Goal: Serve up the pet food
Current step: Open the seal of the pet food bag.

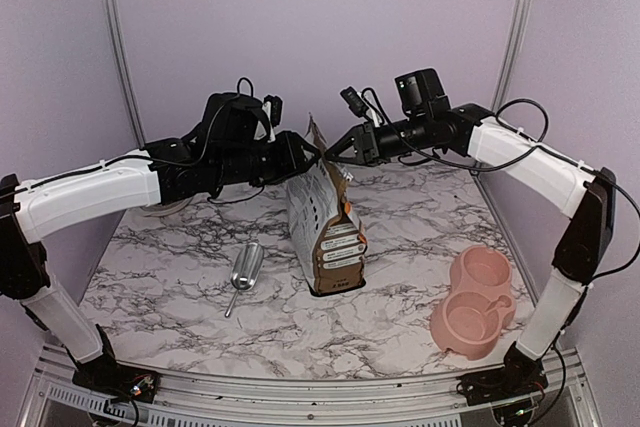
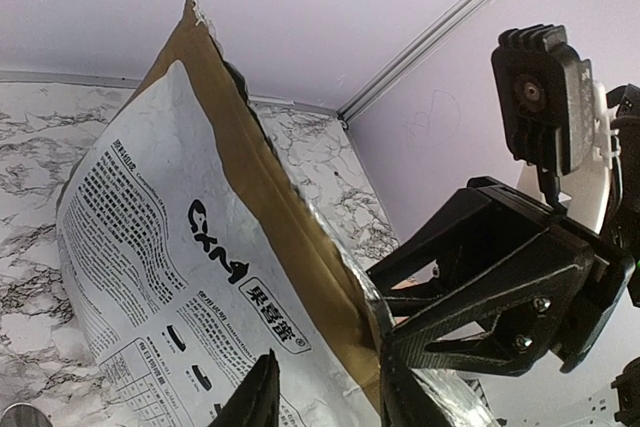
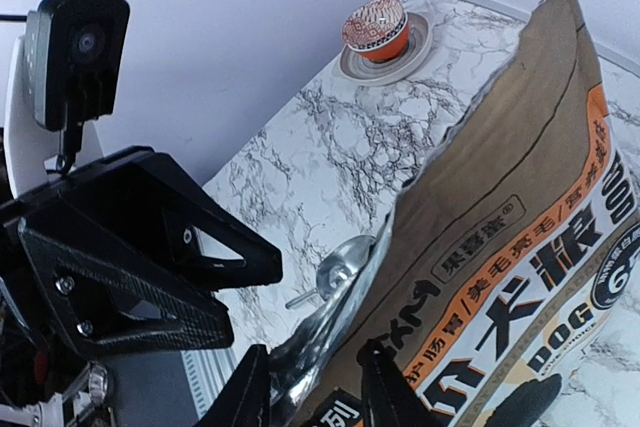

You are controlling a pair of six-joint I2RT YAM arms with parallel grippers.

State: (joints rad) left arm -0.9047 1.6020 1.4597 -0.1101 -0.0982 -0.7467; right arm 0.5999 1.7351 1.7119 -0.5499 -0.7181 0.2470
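Note:
The brown-and-black pet food bag (image 1: pixel 325 232) stands upright mid-table, its torn top open. The pet food itself is hidden inside. My left gripper (image 1: pixel 308 151) reaches the bag's top from the left. In the left wrist view its jaws (image 2: pixel 328 392) stand apart astride the white-printed side and brown gusset (image 2: pixel 200 247). My right gripper (image 1: pixel 336 150) meets the top from the right. Its jaws (image 3: pixel 315 392) stand apart around the foil-lined rim (image 3: pixel 335 332), the "DOG" face (image 3: pixel 520 247) beside them. Neither pair visibly pinches the paper.
A metal scoop (image 1: pixel 243 272) lies on the marble left of the bag, also seen as a scoop (image 3: pixel 340 272) past the rim. A pink double bowl (image 1: pixel 475 302) sits front right. A reddish patterned bowl (image 3: pixel 375 27) rests on a small dish in a back corner.

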